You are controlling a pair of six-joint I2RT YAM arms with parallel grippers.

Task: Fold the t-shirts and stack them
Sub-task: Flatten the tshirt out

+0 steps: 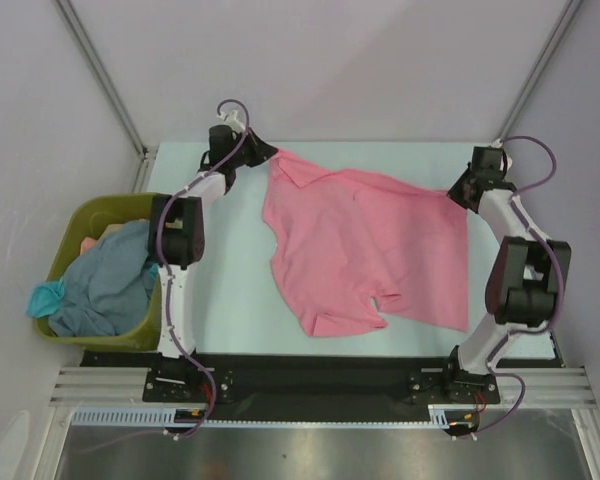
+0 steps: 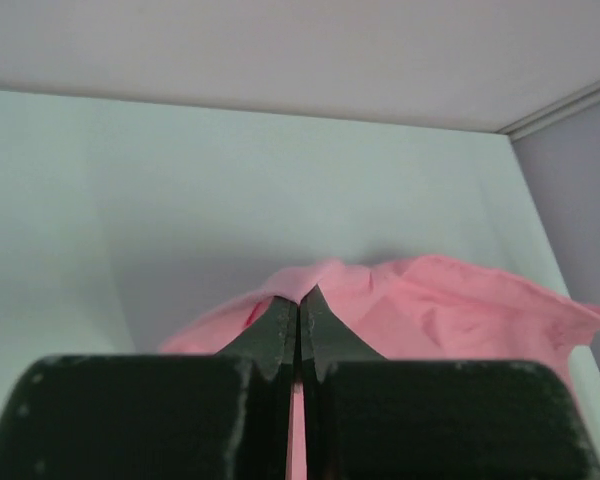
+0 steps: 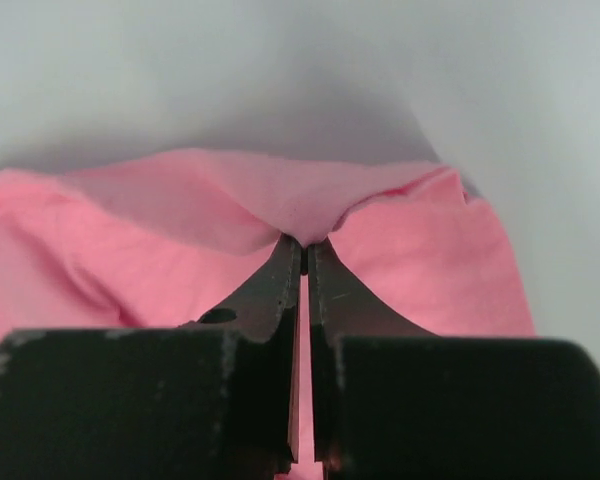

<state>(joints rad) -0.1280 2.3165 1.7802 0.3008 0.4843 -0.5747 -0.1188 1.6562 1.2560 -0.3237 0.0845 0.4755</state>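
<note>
The left hand [image 2: 299, 295] is pinched together on a bunched edge of the pink t-shirt [image 2: 430, 300], with cloth rising over its tips. The right hand [image 3: 305, 243] is likewise clamped on a fold of the same shirt, which puckers at the pinch.

In the overhead view the two grips sit at the far side of the desk [image 1: 220, 280], well apart. The shirt's far edge is drawn between them, and the rest trails toward the arms' bases, wrinkled and skewed on the surface. It may be the hem corners that are held, with the neck at the near end, though the rumpling makes that uncertain.

To the left, beside the left arm, the olive-green bin [image 1: 80, 212] holds a heap of grey-blue cloth [image 1: 110, 280] with a teal piece [image 1: 45, 297] spilling over its rim.

I judge this to be the spreading step, with no fold made yet. Next the hands would need to pull evenly and drag the shirt flat and square before letting go.
</note>
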